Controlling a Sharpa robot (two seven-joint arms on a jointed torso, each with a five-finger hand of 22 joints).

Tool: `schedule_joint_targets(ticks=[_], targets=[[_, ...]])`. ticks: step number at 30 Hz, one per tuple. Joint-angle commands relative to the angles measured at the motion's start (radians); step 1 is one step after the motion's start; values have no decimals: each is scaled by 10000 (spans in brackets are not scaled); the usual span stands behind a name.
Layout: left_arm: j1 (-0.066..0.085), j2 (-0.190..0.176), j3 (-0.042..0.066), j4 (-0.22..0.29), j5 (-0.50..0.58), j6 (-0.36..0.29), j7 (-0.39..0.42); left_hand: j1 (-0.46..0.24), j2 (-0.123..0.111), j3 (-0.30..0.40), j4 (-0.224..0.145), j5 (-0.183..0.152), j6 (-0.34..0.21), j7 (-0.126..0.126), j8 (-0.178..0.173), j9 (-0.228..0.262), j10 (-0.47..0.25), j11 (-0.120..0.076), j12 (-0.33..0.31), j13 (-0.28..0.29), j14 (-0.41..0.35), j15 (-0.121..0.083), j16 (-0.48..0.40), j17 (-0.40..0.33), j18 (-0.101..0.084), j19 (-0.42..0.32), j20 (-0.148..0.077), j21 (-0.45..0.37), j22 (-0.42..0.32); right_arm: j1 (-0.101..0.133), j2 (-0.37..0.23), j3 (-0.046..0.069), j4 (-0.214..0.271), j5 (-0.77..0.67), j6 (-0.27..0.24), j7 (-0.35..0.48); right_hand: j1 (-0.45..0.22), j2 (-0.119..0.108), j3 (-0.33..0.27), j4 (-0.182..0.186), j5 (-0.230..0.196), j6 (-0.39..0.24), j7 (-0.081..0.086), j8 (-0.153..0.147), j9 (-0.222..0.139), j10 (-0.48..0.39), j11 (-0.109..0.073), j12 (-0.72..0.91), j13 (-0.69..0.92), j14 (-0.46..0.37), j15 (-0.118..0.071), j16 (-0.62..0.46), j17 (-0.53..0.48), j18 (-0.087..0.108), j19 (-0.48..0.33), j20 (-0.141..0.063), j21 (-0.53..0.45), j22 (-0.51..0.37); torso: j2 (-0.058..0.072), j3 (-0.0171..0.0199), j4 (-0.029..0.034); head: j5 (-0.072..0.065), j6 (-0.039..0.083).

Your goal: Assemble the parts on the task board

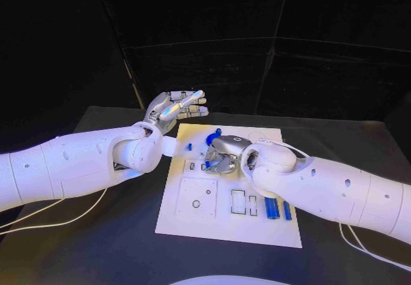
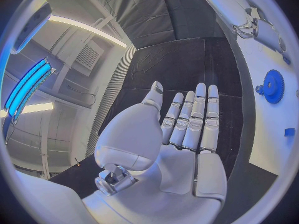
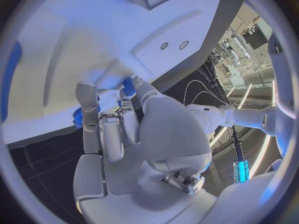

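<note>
The white task board lies in the middle of the black table. My left hand is raised over the board's far left corner, palm bare and fingers straight and close together. My right hand hangs over the board's far middle with its fingers curled well above the plate. A blue gear sits just beyond it, and in the left wrist view the gear lies free on the board. Blue bits show by the right fingertips; whether they are held is hidden. A small blue piece lies near the board's left edge.
Two long blue pegs lie side by side at the board's right, close under my right forearm. Several empty cut-outs mark the board's near half. White cables trail over the table at both sides.
</note>
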Motion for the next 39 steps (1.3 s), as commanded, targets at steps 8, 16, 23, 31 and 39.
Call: schedule_joint_targets(ticks=[8,16,23,31,39], targets=[[19,-3,7,8,6,47,110,22,42,18,-60,43,67,124,-8,17,66,-26,40,8,58,20,8,-5,134,72,-24,-63,-8,-46,-53,-38,-15,-162,511,-142,-95,-35,19,42,-81,11,13,-40,-5,-53,-5,-78,270,786,-36,8,1384,7,-53,-19,-45,-21,1,-3,-5,-36,-20],[19,4,7,-2,6,51,106,19,44,19,-59,43,69,126,-9,16,67,-25,39,7,57,20,6,-7,134,72,-25,-67,-11,-52,-63,-41,-10,-223,509,-186,-123,-80,13,35,-97,-26,25,-65,-18,-91,3,-115,223,777,-30,-5,1347,13,-76,-15,-69,-65,2,-2,4,-68,-31],[19,7,7,-5,6,65,91,16,47,19,-59,43,72,130,-11,15,70,-24,38,6,56,20,3,-8,133,72,-26,-71,-14,-61,-63,-41,-6,-315,415,-285,-204,-176,5,32,-109,-191,84,-171,-69,-250,50,-269,25,766,4,-25,1301,16,-108,8,-104,-115,2,-6,5,-59,-38],[19,9,7,-9,6,81,76,16,47,19,-59,43,72,130,-11,15,70,-24,38,6,56,20,3,-8,133,72,-26,-71,-14,-72,-59,-42,1,-370,194,-378,-309,-292,-19,44,-120,-461,184,-333,-133,-361,138,-378,-98,762,75,-35,1286,20,-145,65,-145,-178,2,-5,5,-54,-38],[19,16,6,-17,6,68,99,10,48,19,-58,43,73,135,-17,12,70,-20,35,3,55,21,-2,-11,132,74,-27,-78,-19,-94,-42,-42,-6,-374,-219,-452,-816,-441,-397,393,-346,-862,276,-519,-163,-529,237,-522,-293,762,170,-37,1293,29,-158,164,-172,-221,1,-6,3,-64,-36]])
